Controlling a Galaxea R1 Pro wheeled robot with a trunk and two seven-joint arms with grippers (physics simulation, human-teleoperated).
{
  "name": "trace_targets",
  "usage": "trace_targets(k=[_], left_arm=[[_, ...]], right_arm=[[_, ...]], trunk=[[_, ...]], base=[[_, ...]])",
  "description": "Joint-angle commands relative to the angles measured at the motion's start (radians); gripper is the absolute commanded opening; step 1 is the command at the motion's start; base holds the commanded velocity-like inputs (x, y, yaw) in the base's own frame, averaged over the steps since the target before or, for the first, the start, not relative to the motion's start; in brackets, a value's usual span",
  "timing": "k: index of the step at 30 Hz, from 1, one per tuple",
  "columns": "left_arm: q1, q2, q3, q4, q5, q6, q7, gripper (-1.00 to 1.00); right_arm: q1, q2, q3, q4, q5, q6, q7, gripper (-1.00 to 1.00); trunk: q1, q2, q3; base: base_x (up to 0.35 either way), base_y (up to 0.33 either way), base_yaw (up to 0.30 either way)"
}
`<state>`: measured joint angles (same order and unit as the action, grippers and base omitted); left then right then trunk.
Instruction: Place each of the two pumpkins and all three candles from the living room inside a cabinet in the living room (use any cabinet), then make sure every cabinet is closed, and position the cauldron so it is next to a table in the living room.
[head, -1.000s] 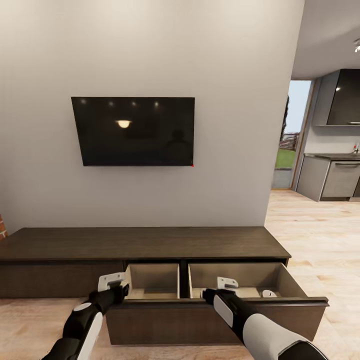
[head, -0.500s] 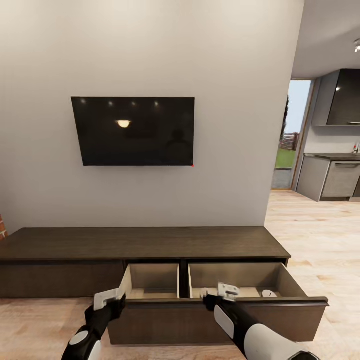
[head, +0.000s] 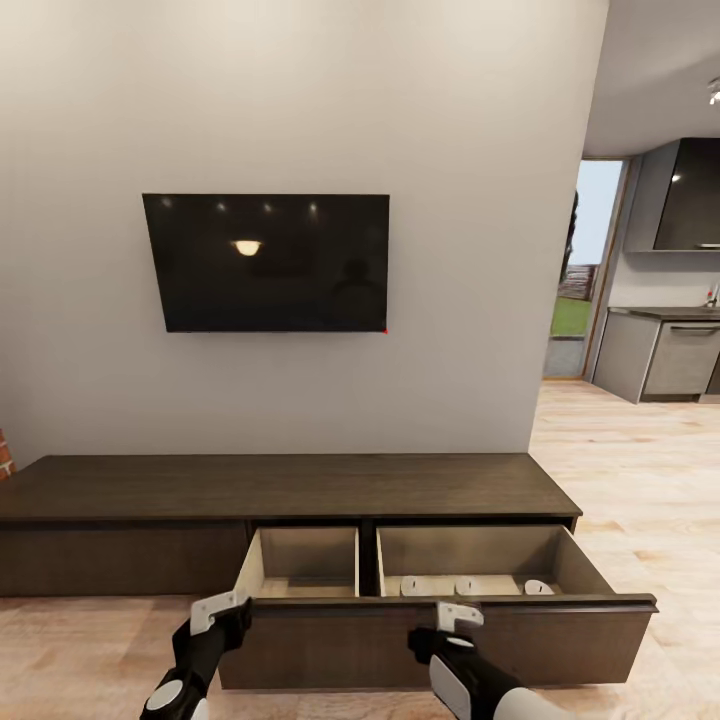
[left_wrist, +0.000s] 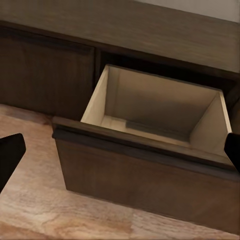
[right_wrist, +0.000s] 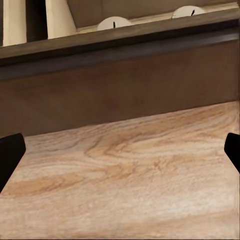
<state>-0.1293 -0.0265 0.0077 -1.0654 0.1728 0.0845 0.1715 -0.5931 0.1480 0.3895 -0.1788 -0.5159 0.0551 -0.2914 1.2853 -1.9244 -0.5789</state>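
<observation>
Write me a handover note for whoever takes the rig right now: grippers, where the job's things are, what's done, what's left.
Left gripper: open, empty, in front of the left compartment of the open drawer.
Right gripper: open, empty, in front of the drawer's right compartment.
Cabinet: that one wide drawer is pulled out; the panel to its left looks shut.
Candles: all three lie in the right compartment.
The left compartment looks empty from the left wrist view.
Done: candles stowed.
Left: pumpkins and cauldron are not in these pictures; find them, stow both pumpkins, push the drawer shut, set the cauldron beside the table.
</observation>
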Motion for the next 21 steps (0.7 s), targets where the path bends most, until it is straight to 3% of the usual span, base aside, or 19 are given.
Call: trace_targets(k=[1,8,13,21], left_arm=[[0.0,0.0,0.001,0.004,0.007,-0.001,0.002,1.0],[0.0,0.0,0.001,0.043,0.007,-0.04,0.002,1.0],[0.0,0.0,0.001,0.071,0.007,-0.068,0.002,1.0],[0.045,0.008,-0.004,0.043,0.007,-0.034,0.009,1.0]], right_arm=[[0.005,0.0,0.014,0.004,-0.005,0.0,-0.007,1.0],[0.031,0.0,0.052,0.043,-0.005,-0.039,-0.007,1.0],[0.031,0.0,0.053,0.056,-0.005,-0.067,-0.007,1.0],[0.065,-0.028,0.007,0.011,0.016,-0.064,-0.002,1.0]], trunk=[[0.0,-0.001,-0.001],[0.0,-0.001,-0.001],[0.0,-0.001,-0.001],[0.0,-0.001,-0.001]], base=[[0.0,0.0,0.0],[0.0,0.0,0.0],[0.0,0.0,0.0],[0.0,0.0,0.0]])
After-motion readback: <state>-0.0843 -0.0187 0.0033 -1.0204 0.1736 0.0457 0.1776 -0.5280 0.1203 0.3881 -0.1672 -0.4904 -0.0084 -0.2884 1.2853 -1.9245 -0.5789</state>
